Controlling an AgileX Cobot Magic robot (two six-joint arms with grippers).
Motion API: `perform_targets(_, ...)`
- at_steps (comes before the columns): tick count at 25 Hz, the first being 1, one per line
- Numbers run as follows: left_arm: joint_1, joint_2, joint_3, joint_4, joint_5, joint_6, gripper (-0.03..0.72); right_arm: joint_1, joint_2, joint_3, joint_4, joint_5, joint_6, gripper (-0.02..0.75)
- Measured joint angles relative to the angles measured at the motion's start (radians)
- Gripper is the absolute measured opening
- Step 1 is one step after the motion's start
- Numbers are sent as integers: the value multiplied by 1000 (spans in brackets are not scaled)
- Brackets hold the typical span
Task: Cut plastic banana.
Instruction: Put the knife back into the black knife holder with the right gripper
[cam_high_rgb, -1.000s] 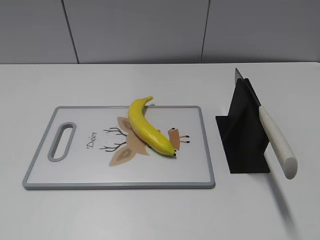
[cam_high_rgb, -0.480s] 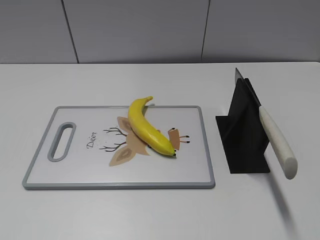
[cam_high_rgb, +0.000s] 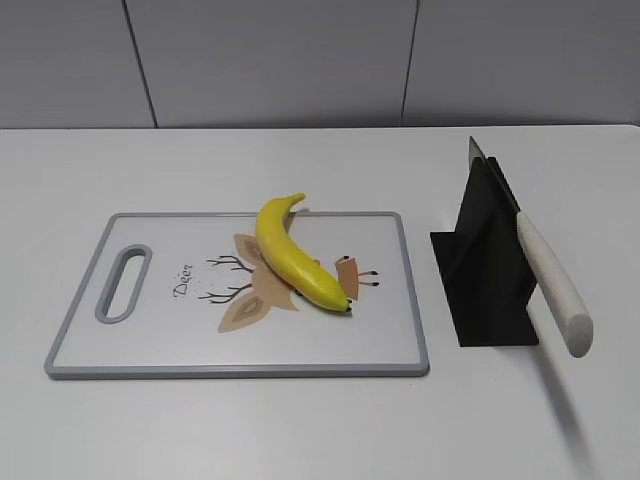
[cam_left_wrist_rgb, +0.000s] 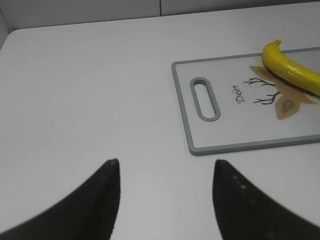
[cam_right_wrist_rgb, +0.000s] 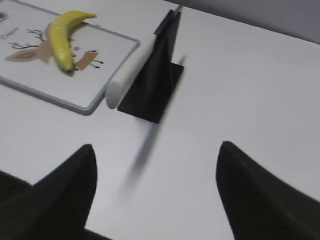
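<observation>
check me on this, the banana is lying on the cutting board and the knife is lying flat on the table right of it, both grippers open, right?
Not quite. The knife is not flat on the table: it leans in the black stand, handle out, as the exterior view shows. The banana does lie on the cutting board, and the left gripper and right gripper are open.

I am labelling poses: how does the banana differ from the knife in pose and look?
The plastic banana lies flat on the cutting board; the knife leans tilted in a black stand. The banana is curved and bright yellow; the knife is straight, with a whitish handle. Neither is held by a gripper.
</observation>
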Motion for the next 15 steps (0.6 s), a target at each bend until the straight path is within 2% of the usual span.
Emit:
perform_targets(4,0,0,0,0,0,-1,575,-159,0,0,1,0,0,576)
perform_targets(7,0,0,0,0,0,-1,575,-243,0,0,1,0,0,576)
perform_targets(11,0,0,0,0,0,-1,575,-302,0,0,1,0,0,576)
perform_targets(15,0,0,0,0,0,-1,575,-321,0,0,1,0,0,576)
